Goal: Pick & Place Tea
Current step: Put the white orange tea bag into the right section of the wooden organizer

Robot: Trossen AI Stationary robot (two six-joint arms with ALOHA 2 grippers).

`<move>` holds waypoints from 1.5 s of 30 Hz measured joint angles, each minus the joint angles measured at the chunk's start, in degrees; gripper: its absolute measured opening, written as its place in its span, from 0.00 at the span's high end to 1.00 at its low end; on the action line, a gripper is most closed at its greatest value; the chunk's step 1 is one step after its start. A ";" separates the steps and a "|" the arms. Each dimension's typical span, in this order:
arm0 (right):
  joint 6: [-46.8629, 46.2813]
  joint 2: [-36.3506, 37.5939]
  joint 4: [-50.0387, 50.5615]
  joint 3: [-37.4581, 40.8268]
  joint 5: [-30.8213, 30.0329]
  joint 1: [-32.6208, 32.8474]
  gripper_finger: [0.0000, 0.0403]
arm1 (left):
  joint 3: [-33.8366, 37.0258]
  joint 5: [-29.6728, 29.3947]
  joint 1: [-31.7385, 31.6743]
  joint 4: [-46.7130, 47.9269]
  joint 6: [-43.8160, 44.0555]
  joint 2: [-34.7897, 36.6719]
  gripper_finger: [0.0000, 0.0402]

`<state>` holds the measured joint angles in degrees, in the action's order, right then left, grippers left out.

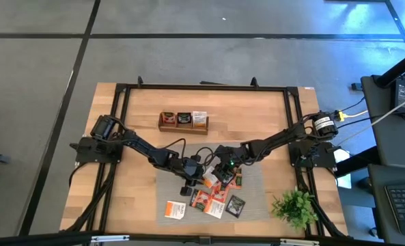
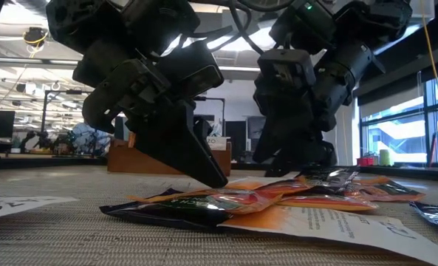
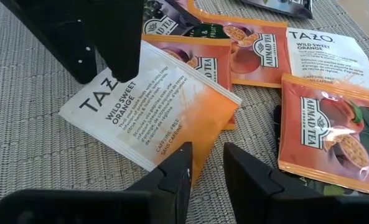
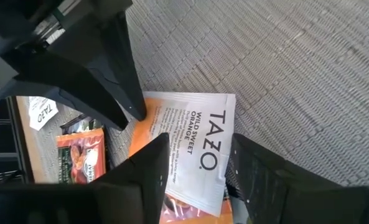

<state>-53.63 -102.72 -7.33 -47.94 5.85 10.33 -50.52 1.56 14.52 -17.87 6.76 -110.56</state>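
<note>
Reaching down to the grey mat (image 1: 257, 179), both claws meet over the pile of tea packets in the middle of the table (image 1: 113, 205). The left claw (image 3: 206, 163) has its two fingers a little apart, and the orange corner of a white TAZO packet (image 3: 150, 115) lies right at their tips. The right claw (image 4: 196, 165) comes in from the other side, its fingers open, with the same white TAZO packet under and between them. Each claw's dark finger shows just past the packet in the other claw's wrist view. Just beside the left claw, on its near side, lie orange Ahmad Tea packets (image 3: 324, 130) and another white packet (image 3: 324, 53). In the low view a dark packet (image 2: 174, 209) sits in front of the two claws, touching the orange ones. Farther back from both claws stands the wooden tray (image 1: 183, 121), with packets already in it. A small green plant (image 1: 296, 205) sits near the right arm's side.
</note>
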 joint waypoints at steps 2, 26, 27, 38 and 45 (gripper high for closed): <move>-0.08 0.00 0.00 0.00 0.21 0.00 0.57 | 0.00 -0.02 0.00 0.00 0.00 0.00 0.78; -5.73 0.00 1.27 0.02 9.47 0.15 0.57 | 0.02 -0.50 0.00 0.07 -0.02 -0.02 0.78; -6.15 0.00 1.77 0.00 9.51 0.15 0.57 | 0.02 -0.50 0.00 0.07 -0.02 -0.02 0.78; -4.02 0.00 -5.36 0.02 5.37 0.15 0.57 | 0.04 -0.55 0.00 0.07 -0.02 -0.02 0.78; -2.84 0.00 -9.18 0.02 0.26 0.15 0.57 | 0.04 -0.55 -0.02 0.07 -0.02 -0.02 0.78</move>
<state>-56.47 -102.72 -16.51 -47.92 6.11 10.48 -50.48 1.02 14.50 -17.80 6.74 -110.59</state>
